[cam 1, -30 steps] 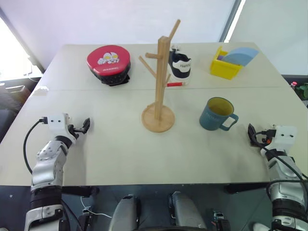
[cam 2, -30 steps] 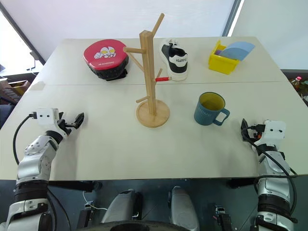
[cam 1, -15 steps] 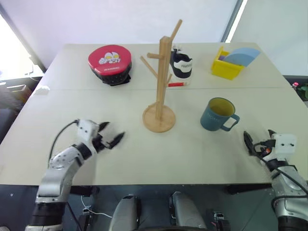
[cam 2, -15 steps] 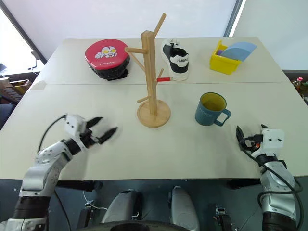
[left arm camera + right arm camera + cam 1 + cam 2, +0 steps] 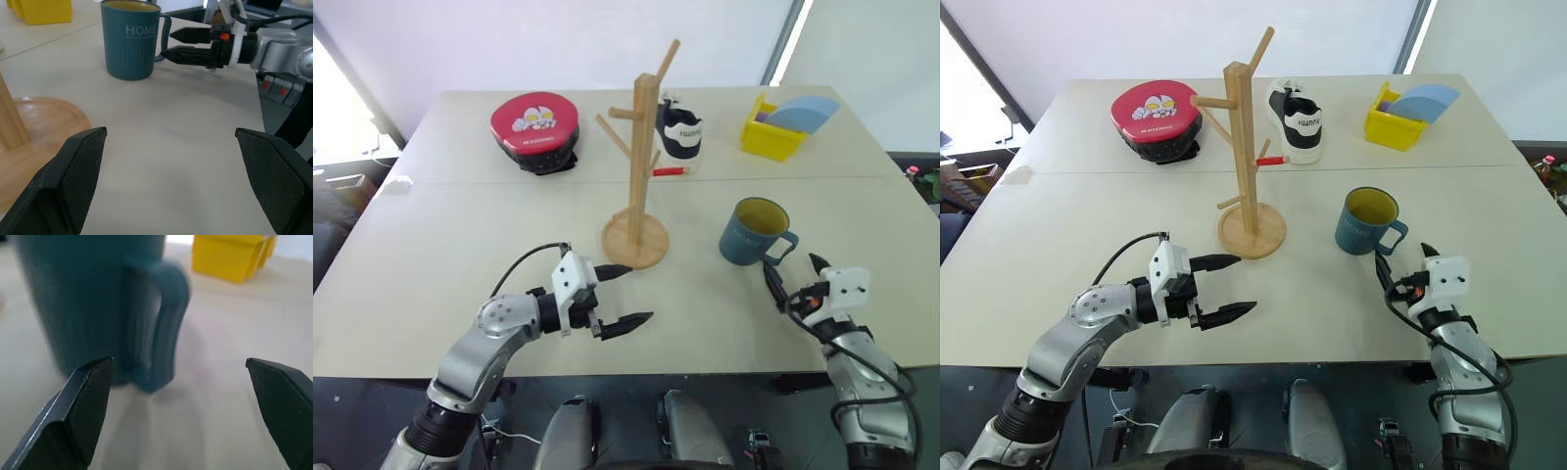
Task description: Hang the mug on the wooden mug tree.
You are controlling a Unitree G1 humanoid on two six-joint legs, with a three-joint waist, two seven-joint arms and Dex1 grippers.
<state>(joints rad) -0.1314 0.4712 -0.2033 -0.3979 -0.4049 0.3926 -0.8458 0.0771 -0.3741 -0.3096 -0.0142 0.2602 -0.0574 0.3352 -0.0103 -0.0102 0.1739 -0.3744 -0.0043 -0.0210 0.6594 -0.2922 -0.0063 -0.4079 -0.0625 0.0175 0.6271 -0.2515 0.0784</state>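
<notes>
The dusty-blue mug (image 5: 752,235) with a yellow inside stands upright on the table, right of the wooden mug tree (image 5: 644,147), with its handle turned toward the near right. My right gripper (image 5: 790,269) is open just short of that handle (image 5: 164,318) and points at it without touching. My left gripper (image 5: 638,294) is open and empty. It points to the right, just in front of the tree's round base (image 5: 635,240). The left wrist view shows the mug (image 5: 131,41) with the right gripper (image 5: 168,44) beside its handle.
At the back of the table lie a red round case (image 5: 534,127), a black-and-white shoe (image 5: 680,132), and a yellow bin (image 5: 773,132) holding a blue sheet. The table's front edge runs just below both arms.
My left arm has swung far to the right, from the table's left side to in front of the tree base, and its gripper now points right. My right gripper has moved left toward the mug's handle.
</notes>
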